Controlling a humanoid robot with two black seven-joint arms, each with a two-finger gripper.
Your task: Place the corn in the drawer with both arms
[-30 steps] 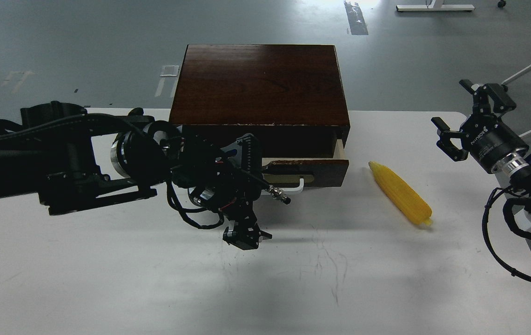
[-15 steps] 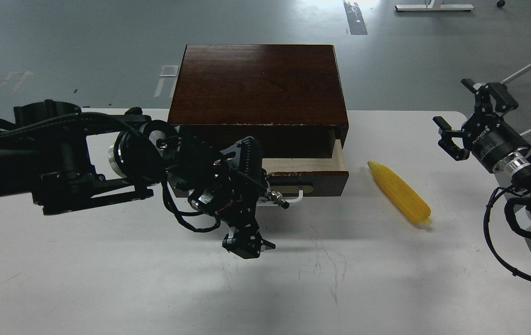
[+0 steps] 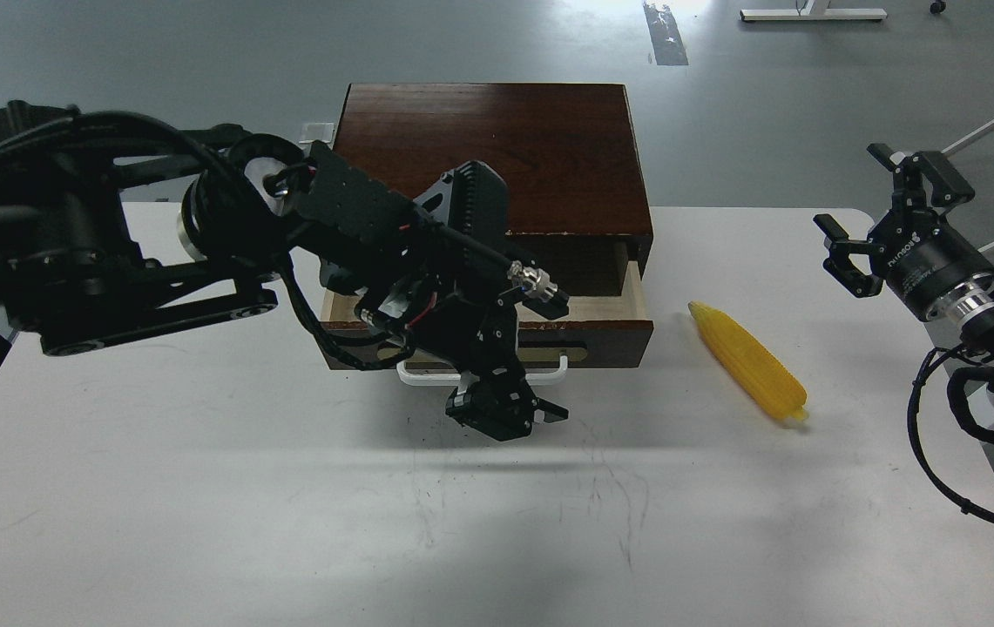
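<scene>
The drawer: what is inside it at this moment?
The drawer is partly pulled out. Only a strip of bare pale wood shows inside; nothing lies there. Its left part is covered by the left arm. The corn lies on the table, to its right.

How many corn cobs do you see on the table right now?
1. The corn cob lies on the white table, right of the drawer and clear of both grippers. The left arm blocks part of the drawer's inside, so something there could be hidden.

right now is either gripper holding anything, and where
Nothing is held. The right gripper is open in the air; the left gripper is off the handle. The corn lies free.
</scene>
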